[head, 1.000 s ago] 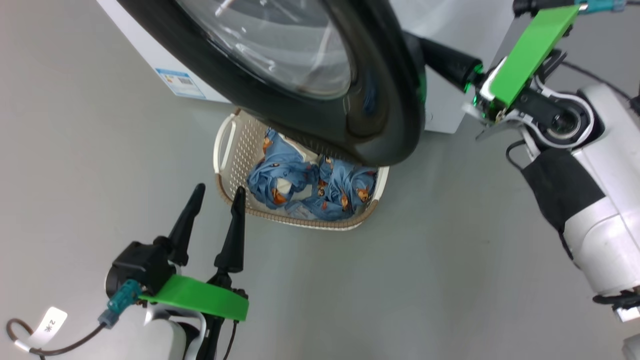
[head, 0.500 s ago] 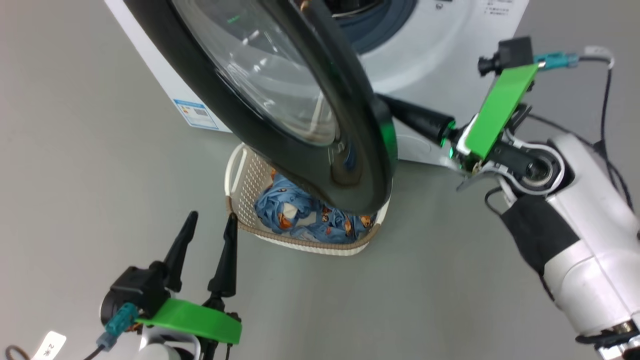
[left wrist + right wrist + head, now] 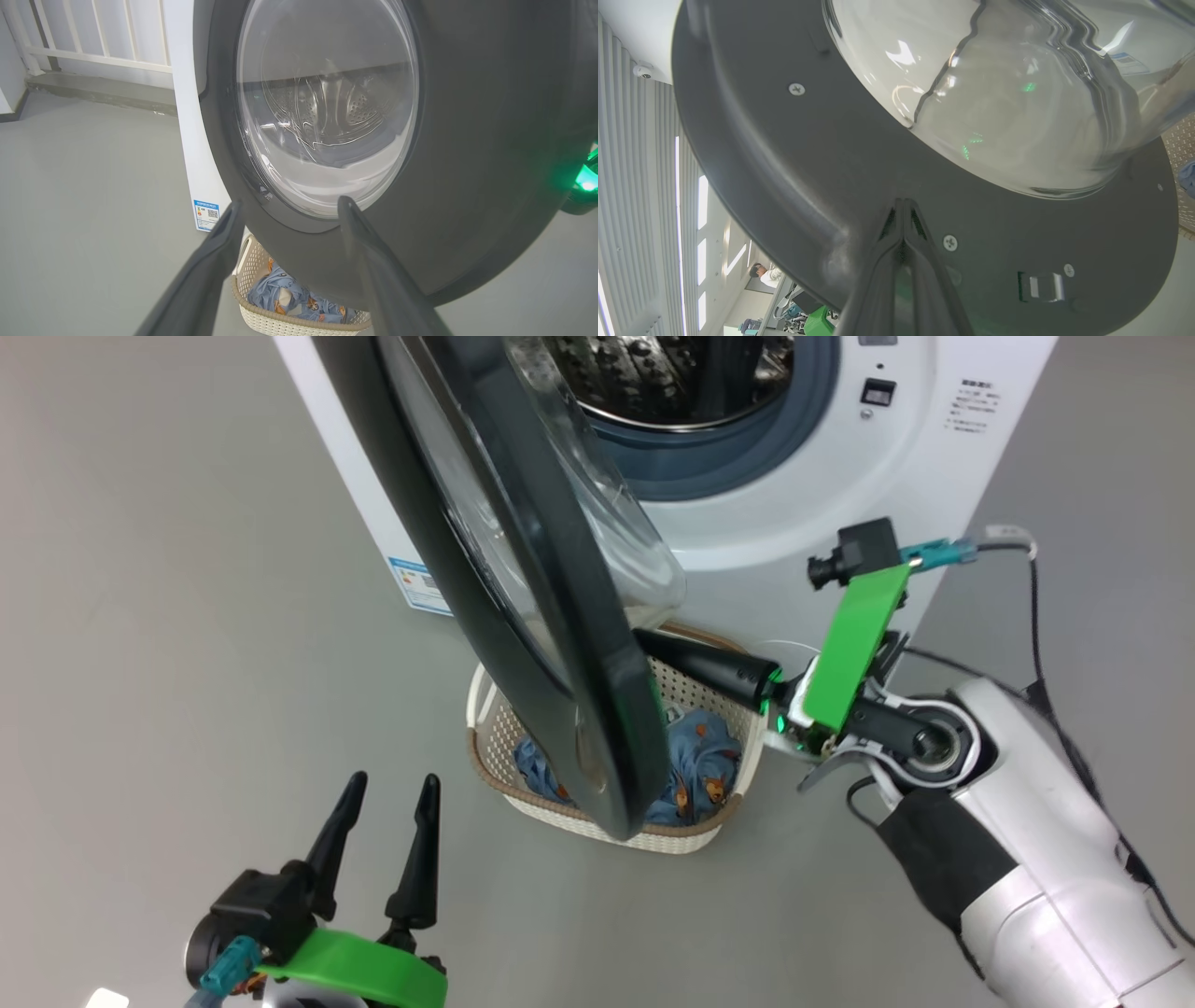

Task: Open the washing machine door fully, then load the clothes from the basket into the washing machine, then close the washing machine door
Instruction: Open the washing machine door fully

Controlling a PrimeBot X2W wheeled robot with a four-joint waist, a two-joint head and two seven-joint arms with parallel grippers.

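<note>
Washing machine: the white washing machine (image 3: 934, 457) stood on the grey floor (image 3: 187, 616), with its steel drum (image 3: 672, 373) and grey-blue gasket (image 3: 738, 457) uncovered.
Label sticker: a small blue label sticker (image 3: 417, 585) sat low on the machine's front panel.
Door: the door (image 3: 611, 737) stood partly open. It was seen nearly edge-on in the head view, with its lower rim hanging over the basket.
Glass bowl: the clear glass bowl (image 3: 597, 504) bulged from the door's inner face toward the drum.
Basket: the cream basket (image 3: 653, 835) sat on the floor just in front of the machine, partly hidden by the door.
Clothes: the light blue clothes (image 3: 705, 765) lay bundled inside the basket, and none were in the drum.
Right gripper: the right gripper (image 3: 903, 203) had its fingers clenched together and grasped nothing. Its tips were against the door's dark inner face, just below the glass bowl.
Near the tips: a screw (image 3: 950, 242) lay just beside them and a metal latch (image 3: 1041, 285) was farther along the rim.
Left gripper: the left gripper (image 3: 393, 781) had its fingers released and spread, and held nothing. It was low at the left, apart from the basket and pointing at the door's outer side.
Left wrist view: the two fingers framed the lower edge of the door's window, and contact could not be made out.
</note>
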